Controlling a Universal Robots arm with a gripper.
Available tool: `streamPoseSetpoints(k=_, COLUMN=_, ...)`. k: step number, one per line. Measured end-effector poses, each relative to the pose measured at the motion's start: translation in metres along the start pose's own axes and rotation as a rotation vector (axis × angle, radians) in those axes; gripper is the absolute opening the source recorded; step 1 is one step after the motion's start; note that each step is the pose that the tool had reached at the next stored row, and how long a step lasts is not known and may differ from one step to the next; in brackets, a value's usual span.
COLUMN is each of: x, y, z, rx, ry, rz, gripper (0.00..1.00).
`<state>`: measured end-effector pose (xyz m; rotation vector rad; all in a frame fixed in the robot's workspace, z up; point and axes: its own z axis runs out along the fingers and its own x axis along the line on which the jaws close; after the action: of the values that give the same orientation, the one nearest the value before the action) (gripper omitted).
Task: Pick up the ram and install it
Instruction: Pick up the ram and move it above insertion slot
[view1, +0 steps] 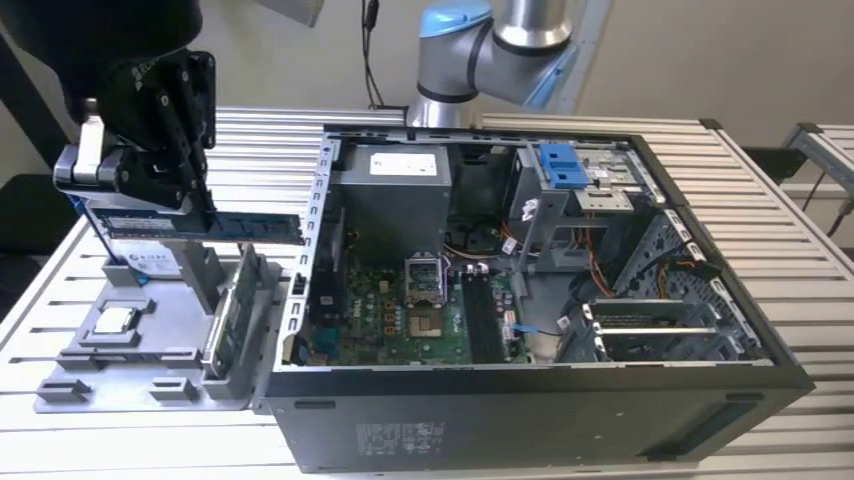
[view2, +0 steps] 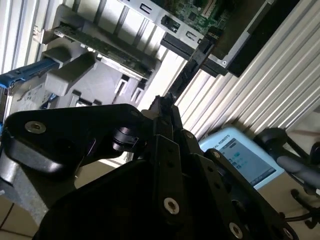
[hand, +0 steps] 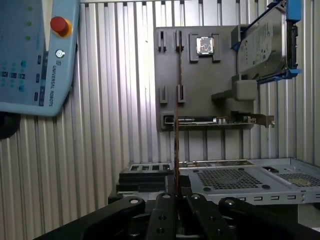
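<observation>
The ram is a long, thin dark stick held level above the grey parts holder, at the exterior view's left. My gripper is shut near the middle of it. In the first wrist view the ram shows edge-on as a thin line running out from between my fingertips. The second wrist view has the ram reaching from my gripper toward the case. The open computer case lies to the right, with the dark memory slots on its green motherboard.
On the holder lie a small silver CPU chip, a hard drive in a blue frame and an upright card. A teach pendant rests on the slatted table. The arm's base stands behind the case.
</observation>
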<state>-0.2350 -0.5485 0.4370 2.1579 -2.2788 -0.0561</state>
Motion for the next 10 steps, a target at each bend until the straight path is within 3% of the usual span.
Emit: streamPoseSetpoints(k=10, x=-0.0011, y=-0.0195, z=-0.0006, rx=-0.0002, ry=0.0002, rz=0.000, gripper=0.14)
